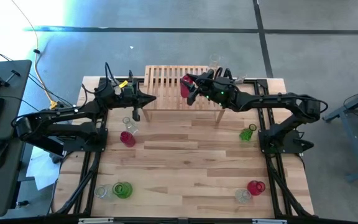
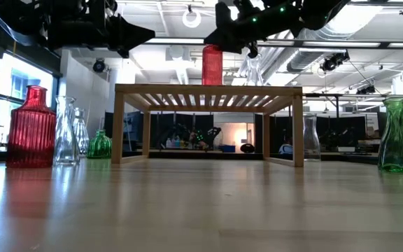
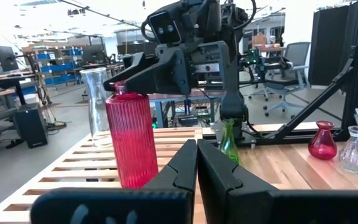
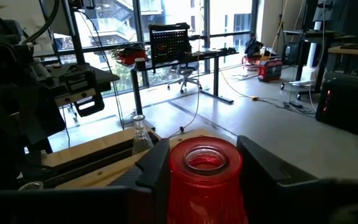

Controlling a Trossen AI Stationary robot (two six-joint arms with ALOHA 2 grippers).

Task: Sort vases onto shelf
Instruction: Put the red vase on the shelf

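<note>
Vases of green, red and clear glass [image 1: 122,190] stood unsorted across the plank tabletop [image 1: 185,180]; farther back, the right end effector [image 1: 190,89] gripped a ribbed red glass vase [image 1: 185,86] standing on the slatted wooden shelf [image 1: 166,81], beside one clear vase [image 1: 214,61]. The left end effector [image 1: 146,98] hung closed, empty.

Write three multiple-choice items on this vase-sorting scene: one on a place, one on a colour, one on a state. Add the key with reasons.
1. Where does the ribbed red vase stand?
A. on the shelf
B. on the floor
C. at the table's front edge

2. What colour is the vase on the table beside the right arm's base?
A. red
B. green
C. clear

3. How are the left gripper's fingers?
A. spread wide
B. shut on a vase
C. shut, holding nothing

Key: 1 A, its base rests on the slats, between the right gripper's fingers. 2 B, it shows green from above. 3 C, the fingertips meet with nothing between them.
</note>
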